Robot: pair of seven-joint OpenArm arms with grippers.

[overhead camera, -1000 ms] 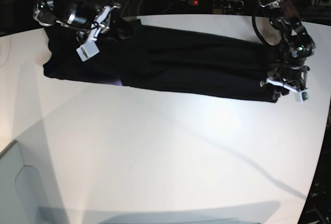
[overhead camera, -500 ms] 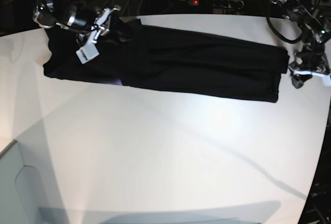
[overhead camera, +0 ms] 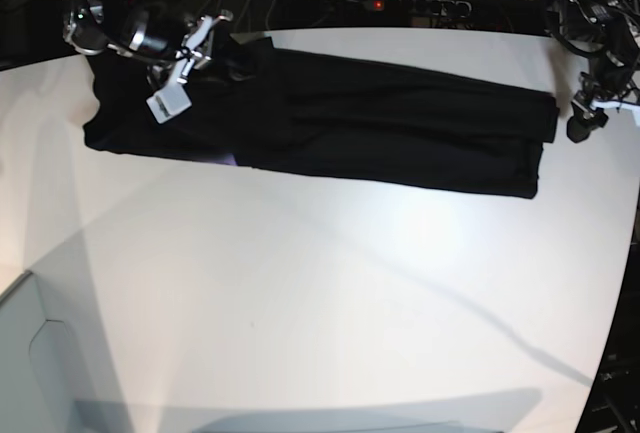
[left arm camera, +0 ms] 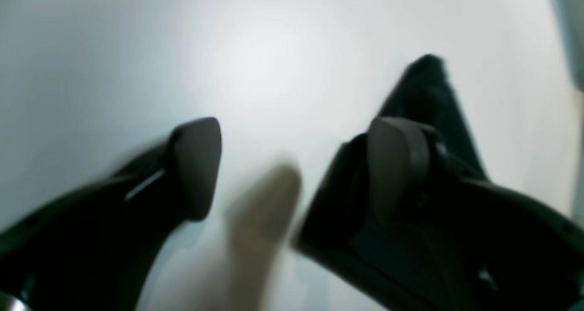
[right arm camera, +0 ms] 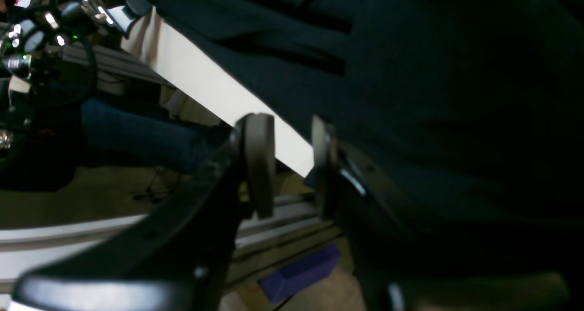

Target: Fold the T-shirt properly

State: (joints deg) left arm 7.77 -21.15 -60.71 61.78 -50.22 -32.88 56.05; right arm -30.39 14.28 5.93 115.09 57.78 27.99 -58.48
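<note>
So we're now sitting with the T-shirt (overhead camera: 340,123) lying as one long narrow band across the far part of the white surface (overhead camera: 300,303), running from about 10 o'clock over to 2 o'clock. Our left gripper (overhead camera: 597,113) has just let go of the 2 o'clock end and is pulling off past it, fingers (left arm camera: 196,165) spread wide with nothing between them. Our right gripper (overhead camera: 190,53) is hanging over the 10 o'clock end with fingers (right arm camera: 260,160) narrowly parted and empty, so we're guessing the lengthwise fold is done and the crosswise one comes next.

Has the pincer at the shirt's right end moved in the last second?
Yes. The left pincer moved off the T-shirt hem and pulled back rightward, still over the table.
</note>
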